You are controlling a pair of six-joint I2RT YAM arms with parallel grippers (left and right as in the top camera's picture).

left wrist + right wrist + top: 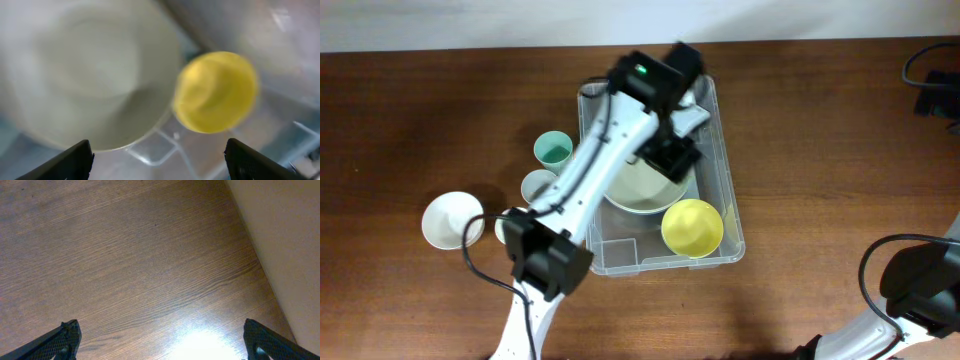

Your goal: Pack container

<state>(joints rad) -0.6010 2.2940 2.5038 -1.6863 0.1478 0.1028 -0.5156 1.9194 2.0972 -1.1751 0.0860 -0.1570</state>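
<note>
— Where is the container [728,170]?

— In the middle of the wooden counter [820,120], with its long sides running from 12 to 6 o'clock. It is clear plastic with rounded corners.

— What is in it?

— A large pale bowl [638,190] sits at its centre, and a yellow bowl [693,227] is in the corner at 5 o'clock. The two are just beside each other, but I cannot tell if the rims touch.

— And the left hand [160,164]?

— It hangs over the container's inside, above the pale bowl's 12 o'clock side. Its fingers are spread wide and hold nothing. The wrist view is blurred.

— Anything outside the container?

— At 9 o'clock from it stands a teal cup [554,150], with a pale cup [538,186] just below that. A white bowl [452,220] lies further out, towards 8 o'clock.

— The right hand [163,342]?

— It is spread apart and empty, over bare wood. Its arm sits at the counter's 4 o'clock corner, well apart from the container.
</note>
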